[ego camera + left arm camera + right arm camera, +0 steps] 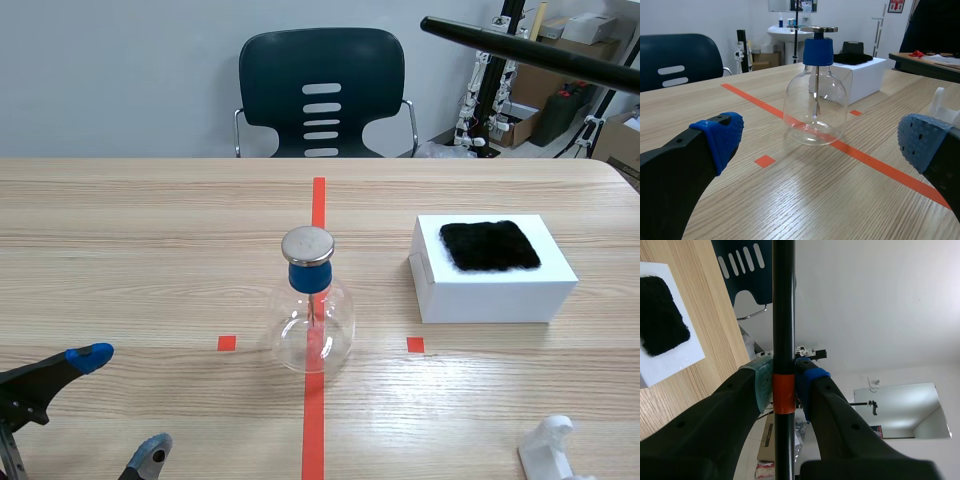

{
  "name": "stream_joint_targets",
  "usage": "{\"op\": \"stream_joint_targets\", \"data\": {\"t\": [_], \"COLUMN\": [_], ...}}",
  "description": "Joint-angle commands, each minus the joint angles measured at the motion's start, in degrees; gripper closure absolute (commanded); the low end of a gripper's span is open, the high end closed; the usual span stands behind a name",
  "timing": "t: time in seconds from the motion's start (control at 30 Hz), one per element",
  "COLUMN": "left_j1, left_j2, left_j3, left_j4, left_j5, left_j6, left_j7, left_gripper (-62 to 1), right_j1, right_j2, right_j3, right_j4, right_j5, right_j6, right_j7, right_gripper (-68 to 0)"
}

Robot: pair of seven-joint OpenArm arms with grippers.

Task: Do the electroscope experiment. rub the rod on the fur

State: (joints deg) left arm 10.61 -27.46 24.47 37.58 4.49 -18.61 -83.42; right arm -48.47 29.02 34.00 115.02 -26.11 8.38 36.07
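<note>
A black rod [530, 50] with an orange band slants across the scene view's upper right, high above the table. In the right wrist view my right gripper [784, 385] is shut on the rod [783, 315] at that band. Far below it, black fur [660, 315] lies on a white box [670, 365]. The scene view shows the fur [490, 245] on the box [495, 290] right of centre. The glass electroscope flask [313, 310], with blue stopper and metal disc, stands on the red line. My left gripper [120, 404] is open at the near left, facing the flask [816, 100].
A white plastic stand [553, 450] sits at the table's near right corner. A dark chair [322, 90] stands behind the far edge. Boxes and equipment fill the room's back right.
</note>
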Motion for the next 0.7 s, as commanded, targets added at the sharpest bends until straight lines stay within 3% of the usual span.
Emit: {"op": "stream_joint_targets", "data": {"t": [0.0,0.3,0.4,0.5,0.57,0.67], "left_j1": [-0.3,-0.3,-0.3,-0.3,-0.3,-0.3], "left_j2": [0.1,0.1,0.1,0.1,0.1,0.1], "left_j3": [0.0,0.0,0.0,0.0,0.0,0.0], "left_j4": [0.6,0.6,0.6,0.6,0.6,0.6], "left_j5": [-0.4,-0.4,-0.4,-0.4,-0.4,-0.4], "left_j6": [-0.1,-0.1,-0.1,-0.1,-0.1,-0.1], "left_j7": [-1.0,-1.0,-1.0,-1.0,-1.0,-1.0], "left_gripper": [-62.3,-62.3,-62.3,-62.3,-62.3,-62.3], "right_j1": [-0.1,-0.1,-0.1,-0.1,-0.1,-0.1], "right_j2": [0.0,0.0,0.4,3.0,5.9,10.8], "right_j3": [0.3,0.3,0.5,0.5,0.5,0.5], "right_j4": [0.7,0.7,0.7,0.7,0.6,-0.5], "right_j5": [0.8,0.8,1.0,1.0,1.4,2.3], "right_j6": [-0.6,-0.9,-4.8,-7.1,-7.2,-9.3], "right_j7": [0.2,0.2,-0.5,-5.3,-9.5,-13.1], "right_gripper": [-1.5,-1.5,-1.5,-1.5,-1.5,-1.5]}}
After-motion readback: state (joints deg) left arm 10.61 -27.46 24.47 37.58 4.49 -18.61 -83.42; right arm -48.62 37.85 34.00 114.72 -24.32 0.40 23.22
